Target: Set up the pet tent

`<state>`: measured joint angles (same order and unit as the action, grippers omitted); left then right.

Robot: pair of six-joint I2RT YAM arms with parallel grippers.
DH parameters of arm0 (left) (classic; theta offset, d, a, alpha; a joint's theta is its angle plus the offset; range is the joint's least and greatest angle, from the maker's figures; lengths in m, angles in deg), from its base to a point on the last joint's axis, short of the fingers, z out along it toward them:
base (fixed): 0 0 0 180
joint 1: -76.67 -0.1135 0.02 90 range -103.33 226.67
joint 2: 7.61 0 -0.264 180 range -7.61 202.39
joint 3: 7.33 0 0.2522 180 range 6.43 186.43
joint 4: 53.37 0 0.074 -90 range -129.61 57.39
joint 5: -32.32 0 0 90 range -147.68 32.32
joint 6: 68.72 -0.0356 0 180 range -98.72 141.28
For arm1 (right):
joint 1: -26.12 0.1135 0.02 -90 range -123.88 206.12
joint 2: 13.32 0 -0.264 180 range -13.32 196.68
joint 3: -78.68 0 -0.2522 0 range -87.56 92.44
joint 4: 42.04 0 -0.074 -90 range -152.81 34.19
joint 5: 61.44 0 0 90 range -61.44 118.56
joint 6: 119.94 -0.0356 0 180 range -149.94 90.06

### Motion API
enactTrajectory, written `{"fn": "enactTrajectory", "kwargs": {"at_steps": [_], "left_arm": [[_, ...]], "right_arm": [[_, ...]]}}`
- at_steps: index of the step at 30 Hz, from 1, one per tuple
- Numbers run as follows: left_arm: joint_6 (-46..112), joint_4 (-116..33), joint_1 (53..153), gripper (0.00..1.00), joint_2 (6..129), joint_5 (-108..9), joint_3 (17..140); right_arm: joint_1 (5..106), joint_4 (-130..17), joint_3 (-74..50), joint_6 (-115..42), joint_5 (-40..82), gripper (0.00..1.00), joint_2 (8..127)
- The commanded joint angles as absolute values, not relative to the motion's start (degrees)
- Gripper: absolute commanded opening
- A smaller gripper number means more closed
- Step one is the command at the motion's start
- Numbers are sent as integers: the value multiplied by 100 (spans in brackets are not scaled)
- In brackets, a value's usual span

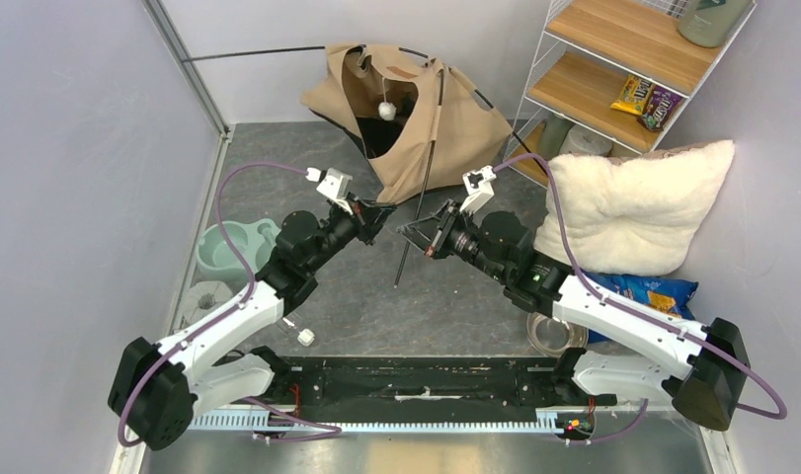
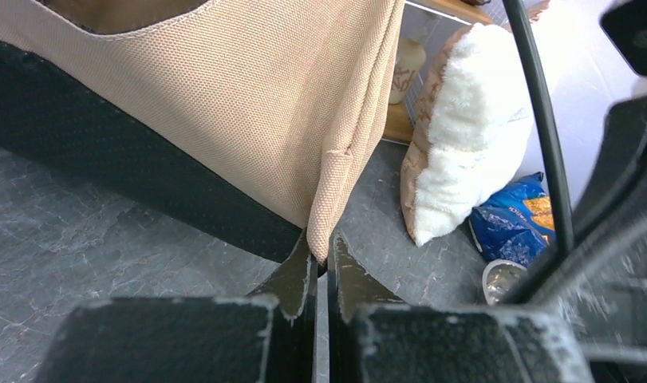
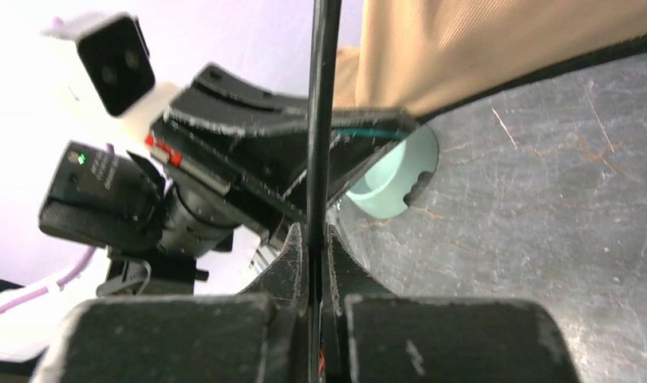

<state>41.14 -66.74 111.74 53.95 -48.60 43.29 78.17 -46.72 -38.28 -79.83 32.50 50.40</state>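
L gripper (image 2: 324, 255) was pinched together on a lower corner of the pet tent (image 1: 445, 128), w/ the tan seam tucked btwn the 2 fingertips, well above the grey table (image 1: 455, 306). R gripper (image 3: 316, 239) was clamped on a thin black pole (image 3: 321, 120), which ran straight up thru the jaws w/ no gap either side. Both grippers sat close together at mid-table, tips facing each other, near the tent's front corner. Tent lay at the far side, slumped & leaning, not standing square. Its opening faced the top cam, w/ black base showing inside & a white ball (image 1: 386, 111) hanging in it. Pole slanted from the tent's top down to the table, lower end past R gripper. Fluffy pillow (image 1: 633, 197) stood on the right beside the shelf (image 1: 574, 89), apart from the tent. Green bowl (image 1: 228, 249) sat left of L arm.
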Motion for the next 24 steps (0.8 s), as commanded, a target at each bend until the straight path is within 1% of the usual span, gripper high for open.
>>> {"fn": "enactTrajectory", "kwargs": {"at_steps": [1, 6, 13, 24], "left_arm": [[4285, -6382, 11205, 2, 4864, -4531, 3973], [4478, -6154, 11201, 2, 4674, -4489, 3838], [4848, -5477, 11200, 2, 4537, -4635, 3796], [5171, -5163, 11200, 2, 4067, -4823, 3442]], "right_arm": [[7447, -3724, -3326, -7965, 4174, 0, 5178], [7437, -3018, -3211, -7943, 4361, 0, 5548], [7437, -2079, -3212, -8179, 4846, 0, 6070], [7438, -1939, -2936, -8121, 5283, 0, 6356]]}}
